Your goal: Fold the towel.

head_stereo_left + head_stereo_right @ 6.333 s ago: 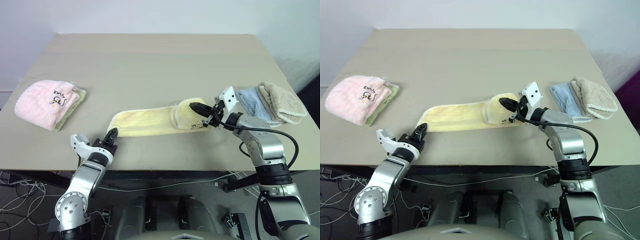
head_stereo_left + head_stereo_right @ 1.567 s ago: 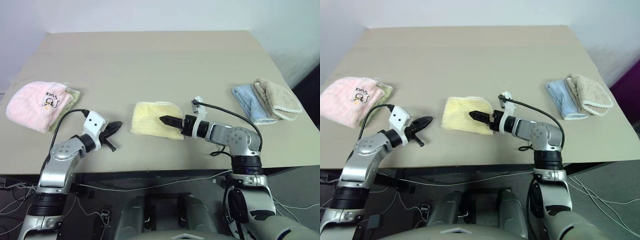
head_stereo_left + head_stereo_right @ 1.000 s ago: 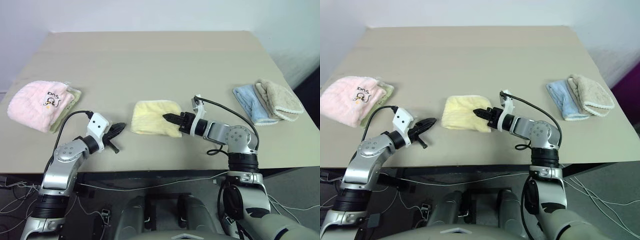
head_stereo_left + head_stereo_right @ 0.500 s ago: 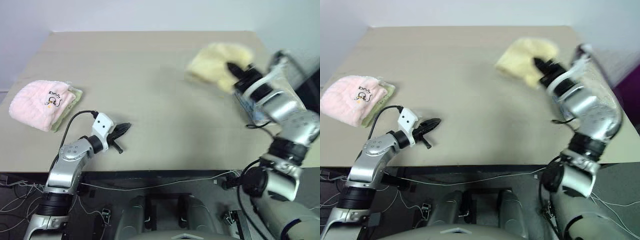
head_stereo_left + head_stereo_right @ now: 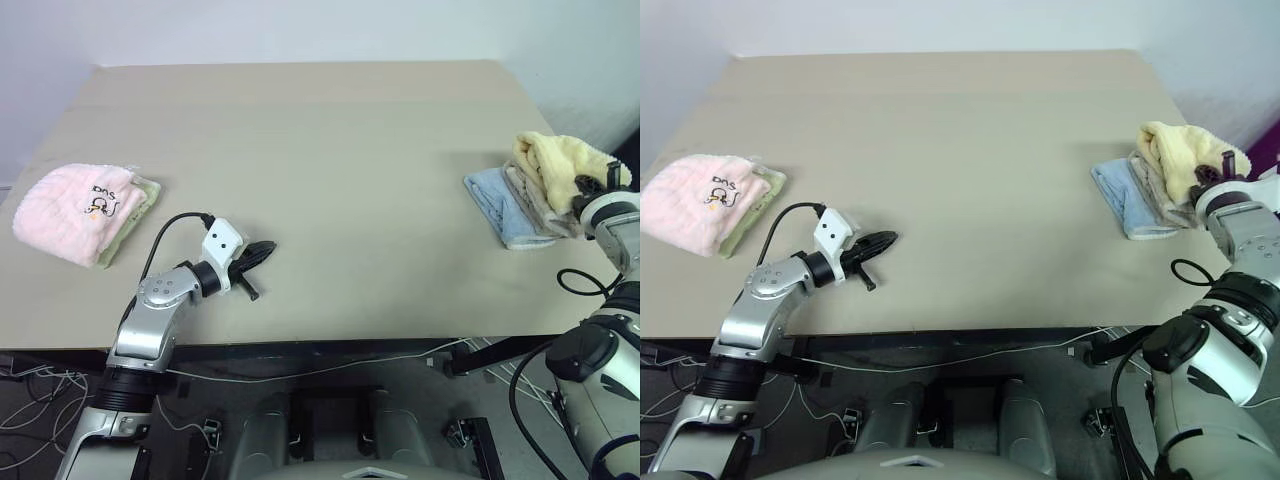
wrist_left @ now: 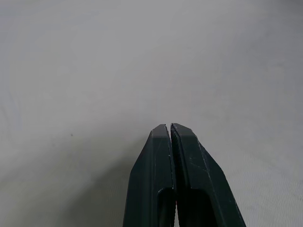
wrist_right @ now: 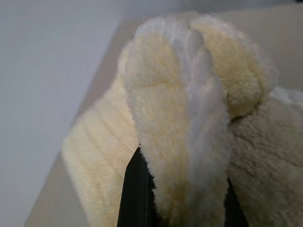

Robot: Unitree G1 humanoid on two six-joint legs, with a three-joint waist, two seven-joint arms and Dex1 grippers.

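The towel (image 5: 548,163), pale yellow and bunched into a thick fold, is at the table's right edge on top of the beige towel (image 5: 532,192). My right gripper (image 5: 1211,172) is shut on it. In the right wrist view the towel (image 7: 189,109) wraps over the gripper, and both black fingers show under the pile. My left gripper (image 5: 262,247) is shut with nothing in it. It hovers low over bare table near the front left, its tips pressed together in the left wrist view (image 6: 170,128).
A light blue folded towel (image 5: 494,206) lies beside the beige one at the right edge. A pink towel with a dark logo (image 5: 82,208) sits on a pale green cloth (image 5: 147,193) at the far left. The tan table (image 5: 330,130) spreads between them.
My right gripper has swung the yellow towel from the middle of the table, up and to the right, onto the stack at the right edge. The left gripper has crept slightly right.
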